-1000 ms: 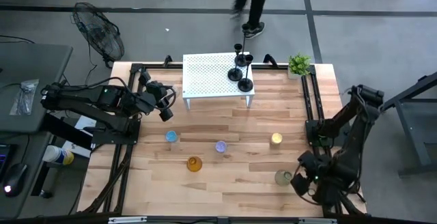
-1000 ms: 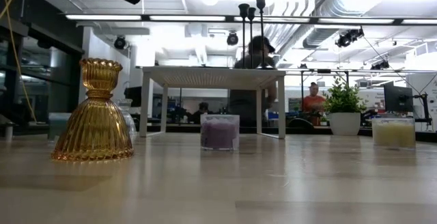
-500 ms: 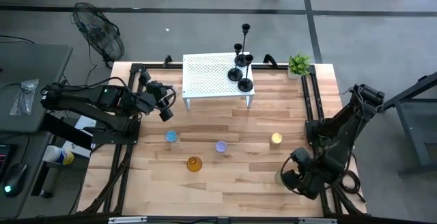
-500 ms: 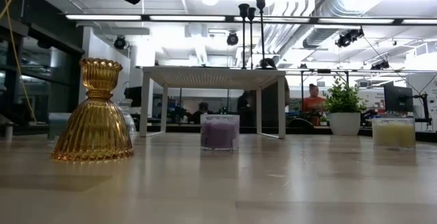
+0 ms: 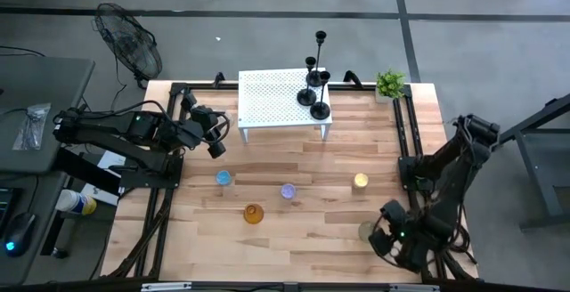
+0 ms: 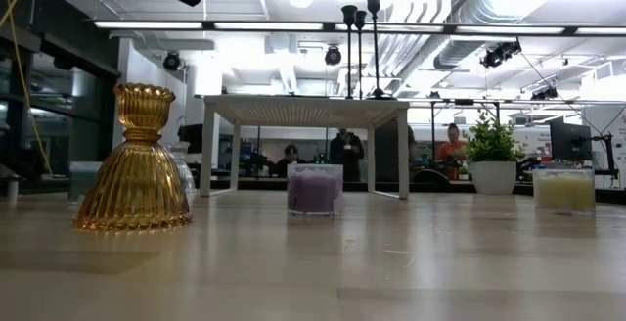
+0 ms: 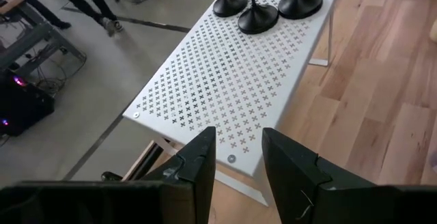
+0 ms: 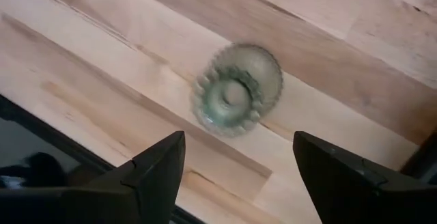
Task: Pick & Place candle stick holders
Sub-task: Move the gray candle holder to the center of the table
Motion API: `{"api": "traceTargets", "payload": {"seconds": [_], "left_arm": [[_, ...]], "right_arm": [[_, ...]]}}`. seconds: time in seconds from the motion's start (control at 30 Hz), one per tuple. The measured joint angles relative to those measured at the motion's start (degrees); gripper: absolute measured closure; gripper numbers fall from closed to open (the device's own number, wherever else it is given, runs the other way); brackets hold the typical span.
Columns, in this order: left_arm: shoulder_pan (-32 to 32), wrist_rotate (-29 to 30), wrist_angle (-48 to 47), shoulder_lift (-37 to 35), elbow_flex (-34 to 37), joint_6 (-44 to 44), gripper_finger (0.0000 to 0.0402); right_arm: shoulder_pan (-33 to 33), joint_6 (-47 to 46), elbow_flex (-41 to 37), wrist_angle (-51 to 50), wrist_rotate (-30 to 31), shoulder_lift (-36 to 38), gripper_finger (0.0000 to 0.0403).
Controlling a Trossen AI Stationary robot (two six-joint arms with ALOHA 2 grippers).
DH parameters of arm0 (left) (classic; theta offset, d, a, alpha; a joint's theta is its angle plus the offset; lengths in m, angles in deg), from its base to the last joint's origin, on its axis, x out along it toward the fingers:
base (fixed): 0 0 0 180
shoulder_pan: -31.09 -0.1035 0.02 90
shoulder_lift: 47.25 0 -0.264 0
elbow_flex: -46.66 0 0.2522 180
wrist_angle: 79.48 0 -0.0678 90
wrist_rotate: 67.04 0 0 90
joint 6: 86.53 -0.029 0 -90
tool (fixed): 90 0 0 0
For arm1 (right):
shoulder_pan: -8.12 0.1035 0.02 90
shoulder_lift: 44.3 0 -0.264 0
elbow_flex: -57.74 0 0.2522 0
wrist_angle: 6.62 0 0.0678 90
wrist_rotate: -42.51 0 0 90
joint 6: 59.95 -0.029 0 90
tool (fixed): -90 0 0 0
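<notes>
Right claw (image 8: 235,159) released, above green glass holder (image 8: 237,89) near desk (image 5: 312,163) right front corner. Left claw (image 7: 239,157) empty, fingers slightly parted, by white stand (image 7: 235,74); candlestick tops cut off.

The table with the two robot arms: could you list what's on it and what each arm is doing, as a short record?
White stand: holds three black candlesticks at one end
Glass holders on the wood: blue, purple, amber, yellow, green
Potted plant: far corner
Right gripper: open, above the green holder, not touching it
Left gripper: empty, beside the white stand
</notes>
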Motion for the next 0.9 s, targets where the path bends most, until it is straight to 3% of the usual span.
{"api": "traceTargets", "payload": {"seconds": [0.17,0.43,0.7,0.9], "left_arm": [[0.0,0.0,-0.25,-0.02,0.0,0.01,0.0284],[0.01,-0.01,-1.2,-0.02,0.0,0.01,0.0284],[0.01,-0.44,-1.11,-0.02,0.0,0.01,0.0284],[-0.01,-0.6,-1.09,-0.02,0.0,0.01,0.0284]], "right_arm": [[4.24,-1.02,0.0,2.09,1.53,-3.95,0.0137],[6.71,9.96,0.0,2.64,7.16,-12.64,0.0137],[6.66,7.46,0.0,1.65,7.82,-18.93,0.0137],[6.58,6.19,0.0,1.42,13.29,-20.35,0.0137]]}}
